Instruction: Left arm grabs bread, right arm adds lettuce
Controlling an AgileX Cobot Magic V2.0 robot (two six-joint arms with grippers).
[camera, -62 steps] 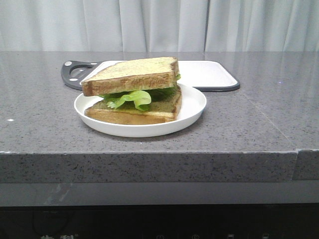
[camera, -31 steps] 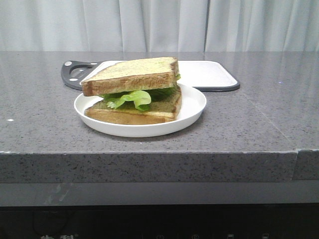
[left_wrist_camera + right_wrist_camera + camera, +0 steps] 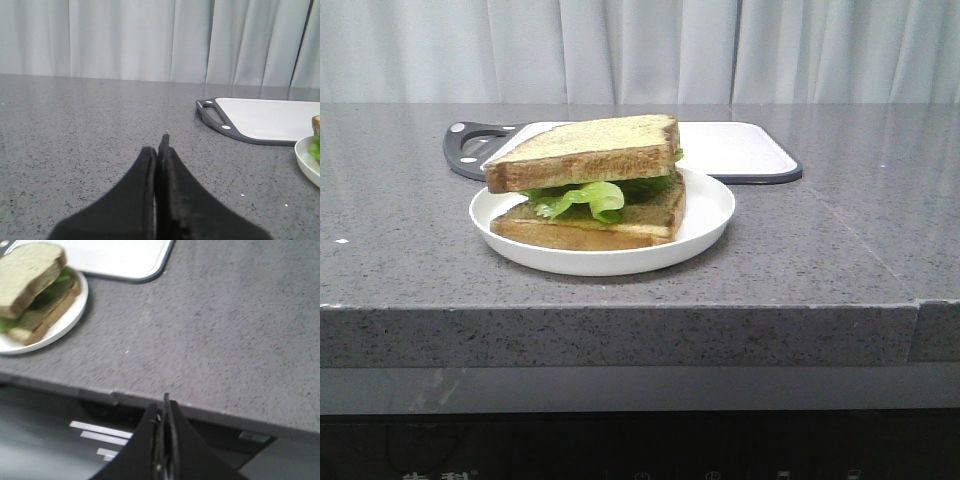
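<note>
The bread (image 3: 582,150) lies on top of the lettuce (image 3: 585,198), which rests on a thinner greenish-smeared slice (image 3: 590,222) on a white plate (image 3: 705,210). The stack also shows in the right wrist view, with the bread (image 3: 27,275) uppermost. Neither arm shows in the front view. My left gripper (image 3: 159,150) is shut and empty, low over the bare counter, left of the plate rim (image 3: 306,162). My right gripper (image 3: 165,412) is shut and empty, off the counter's front edge, to the right of the plate (image 3: 60,325).
A white cutting board with a dark rim and handle (image 3: 740,150) lies behind the plate; it also shows in the left wrist view (image 3: 270,120) and the right wrist view (image 3: 125,257). The grey stone counter's front edge (image 3: 620,310) drops to a dark panel. Curtains hang behind.
</note>
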